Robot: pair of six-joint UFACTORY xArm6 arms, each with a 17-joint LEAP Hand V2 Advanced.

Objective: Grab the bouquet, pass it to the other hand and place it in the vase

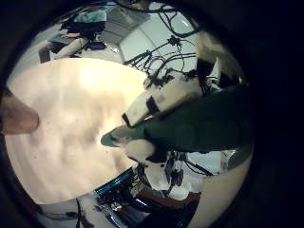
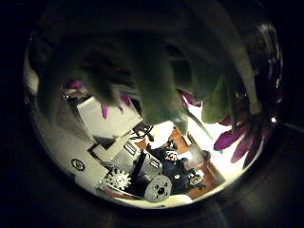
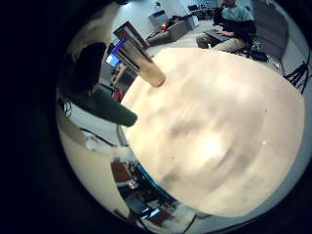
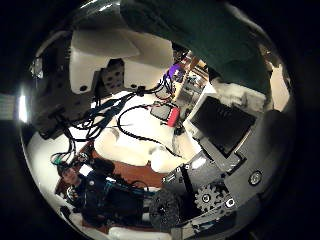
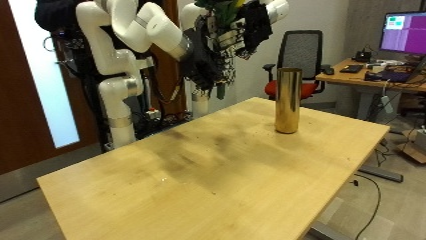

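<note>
green-stemmed bouquet held aloft between hands; axis unclear

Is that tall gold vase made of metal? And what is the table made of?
The vase looks like metal with a brushed gold finish: light runs down it in a soft streak, though it may be painted. The table looks like pale wood or wood laminate, with faint grain, a dull sheen and darker scuffed patches.
</note>
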